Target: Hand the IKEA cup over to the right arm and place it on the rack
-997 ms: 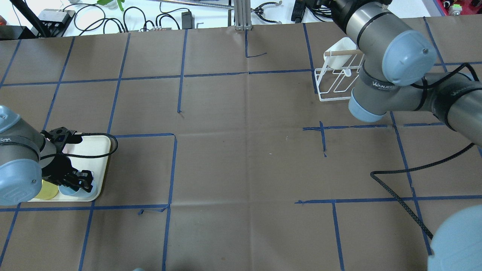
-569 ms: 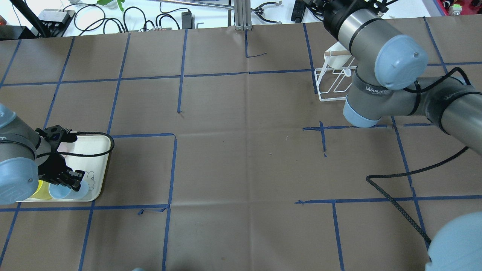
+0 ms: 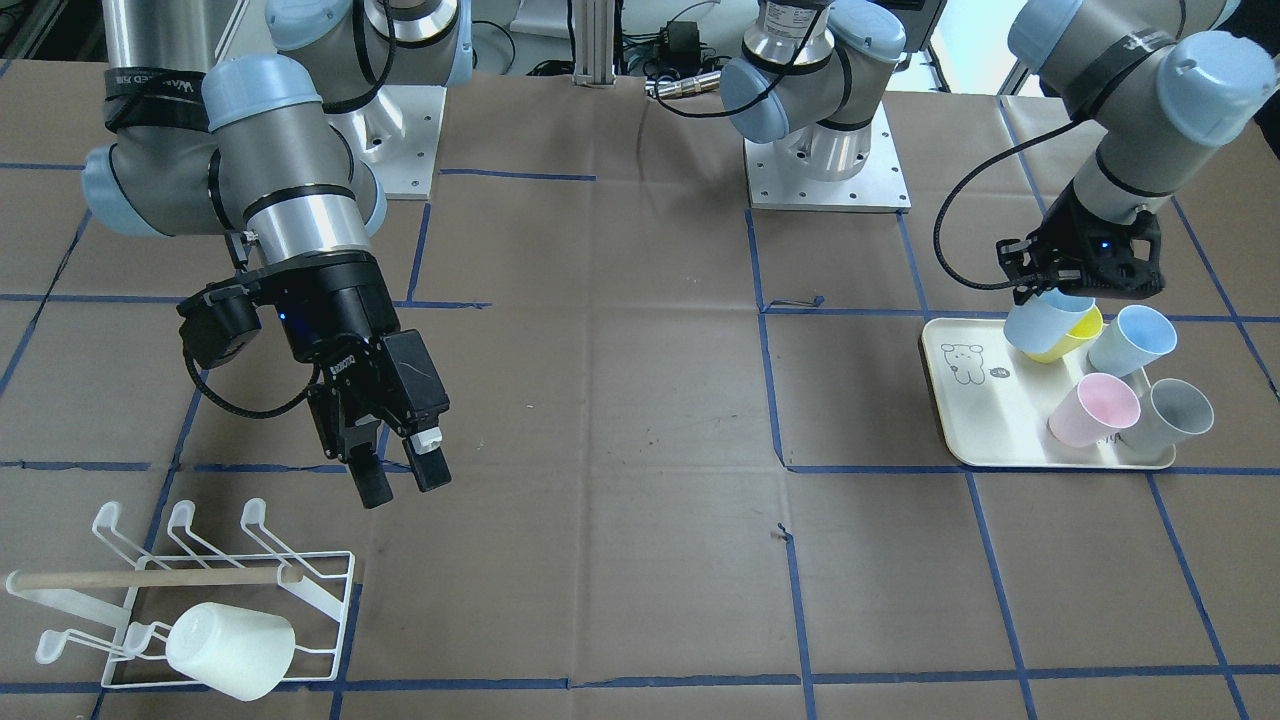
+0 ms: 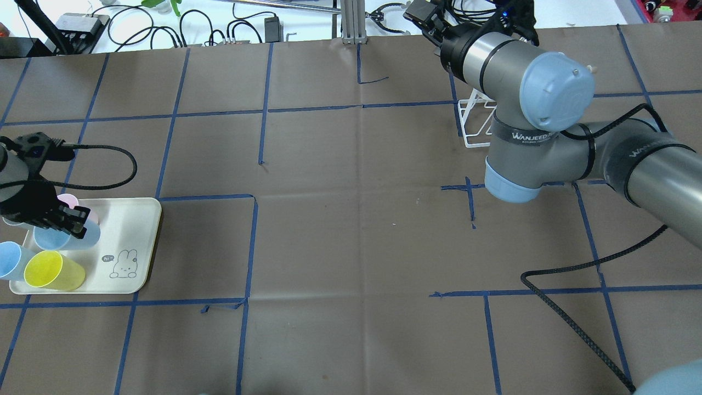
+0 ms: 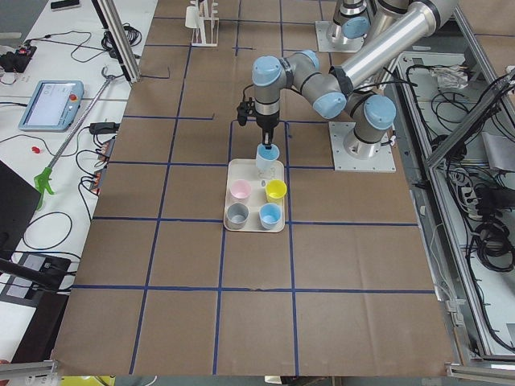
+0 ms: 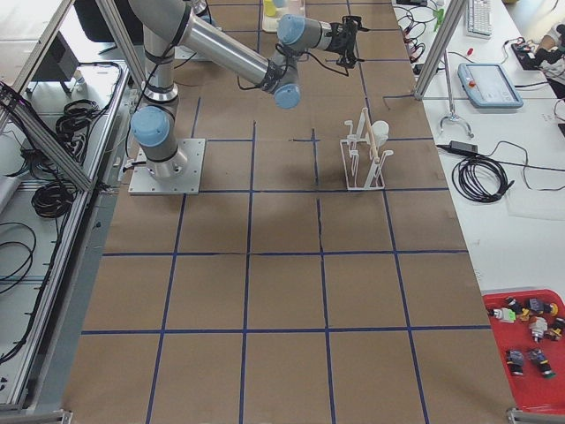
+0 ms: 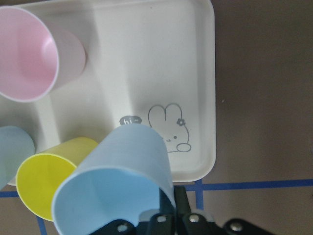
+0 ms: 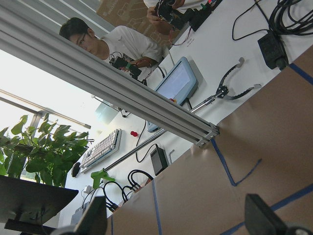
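Observation:
My left gripper [image 3: 1085, 268] is shut on the rim of a light blue cup [image 3: 1042, 325] and holds it tilted just above the cream tray [image 3: 985, 425]. The cup fills the lower middle of the left wrist view [image 7: 117, 191], and in the overhead view it [image 4: 66, 238] hangs under the gripper [image 4: 55, 219]. My right gripper [image 3: 400, 475] is open and empty, hanging above the table a little beyond the white wire rack [image 3: 150, 578]. One white cup [image 3: 230, 650] sits on the rack. In the overhead view the right arm hides most of the rack [image 4: 473, 118].
On the tray [image 4: 134, 225] lie a yellow cup [image 3: 1078, 335], a pale blue cup [image 3: 1130, 340], a pink cup [image 3: 1095, 410] and a grey cup [image 3: 1170, 415]. A black cable [image 4: 570, 302] trails over the table by the right arm. An operator shows in the right wrist view [image 8: 122, 41].
My left gripper has lifted the light blue cup off the tray and drawn back toward the table's left end. The right arm has swung left, further over the rack.

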Controlling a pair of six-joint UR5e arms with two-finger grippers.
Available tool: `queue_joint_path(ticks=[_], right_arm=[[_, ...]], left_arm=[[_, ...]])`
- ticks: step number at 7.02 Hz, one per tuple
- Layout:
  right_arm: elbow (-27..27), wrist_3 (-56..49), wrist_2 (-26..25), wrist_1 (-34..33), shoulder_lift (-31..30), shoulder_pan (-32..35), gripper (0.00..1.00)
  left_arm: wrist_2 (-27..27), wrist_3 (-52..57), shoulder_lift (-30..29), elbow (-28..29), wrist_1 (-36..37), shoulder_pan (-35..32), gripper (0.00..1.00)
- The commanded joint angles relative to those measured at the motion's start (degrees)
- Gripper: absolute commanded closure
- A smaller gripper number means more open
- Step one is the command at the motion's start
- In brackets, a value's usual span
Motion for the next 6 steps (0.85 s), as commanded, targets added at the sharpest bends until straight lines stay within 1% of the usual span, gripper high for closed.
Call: queue_joint_path(ticks=[1, 2, 3, 4, 5, 6], right_arm=[[3.4, 8.0, 4.7, 4.5, -3.0, 0.5, 0.0], [6.0, 14.1, 7.3, 3.4, -3.4, 0.5, 0.0], [8.0, 18.1, 7.5, -0.7, -3.4, 0.5, 0.0], [8.5, 18.5, 6.9, -8.3, -3.3, 0.8, 0.01], [9.7, 22.3, 6.4, -9.5, -3.4, 2.3, 0.01], [10.7, 27.8, 4.0, -11.9, -3.1, 3.7, 0.01]], left_arm=[[-4.4, 0.8, -2.6, 14.6, -9.4, -1.9, 1.0], [-8.2, 3.1, -5.6, 20.6, -10.1, -2.2, 1.0], [-12.9, 5.5, -8.9, 24.1, -9.7, -2.3, 1.0], [-18.5, 7.7, -11.2, 26.2, -8.8, -2.3, 1.0], [-25.1, 13.5, -13.1, 25.6, -3.3, -2.3, 1.0], [-30.7, 14.5, -15.1, 25.0, 1.3, -2.4, 1.0]])
